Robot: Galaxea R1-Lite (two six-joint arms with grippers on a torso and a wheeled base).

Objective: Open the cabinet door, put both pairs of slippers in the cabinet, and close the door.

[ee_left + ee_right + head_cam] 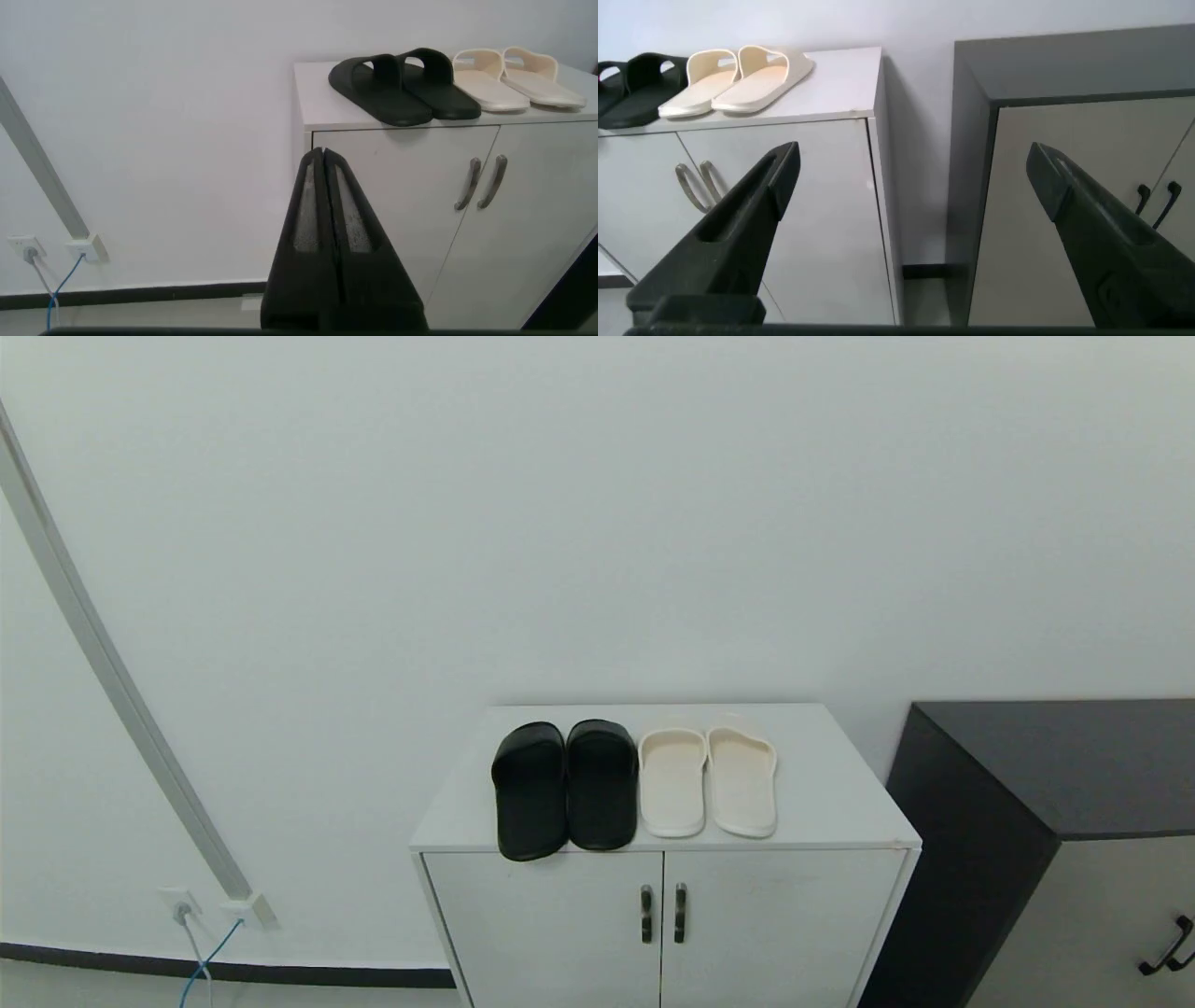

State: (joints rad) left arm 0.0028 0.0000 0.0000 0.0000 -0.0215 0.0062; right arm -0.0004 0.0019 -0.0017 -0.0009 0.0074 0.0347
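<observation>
- We see the left end effector [323,154] held in front of the cabinet [541,924], below the level of its top and apart from its doors; its two flat, black, tapering fingers are pressed together, with nothing between them.
- The right end effector [913,159] also sits in front of the cabinet, towards its right side, with its black fingers spread wide and nothing in them.
- The cabinet is a smooth, white, boxy unit with two flat doors [775,924], both closed, and a pair of slim dark vertical handles [646,913] side by side where the doors meet.
- The black slippers [565,789] lie on the cabinet's top towards its left, matte, with broad straps, heels at the front edge.
- The cream slippers [708,782] lie just right of them on the same top, smooth and rounded.
- A dark cabinet [1027,775] with a matte top stands just right of the white one.
</observation>
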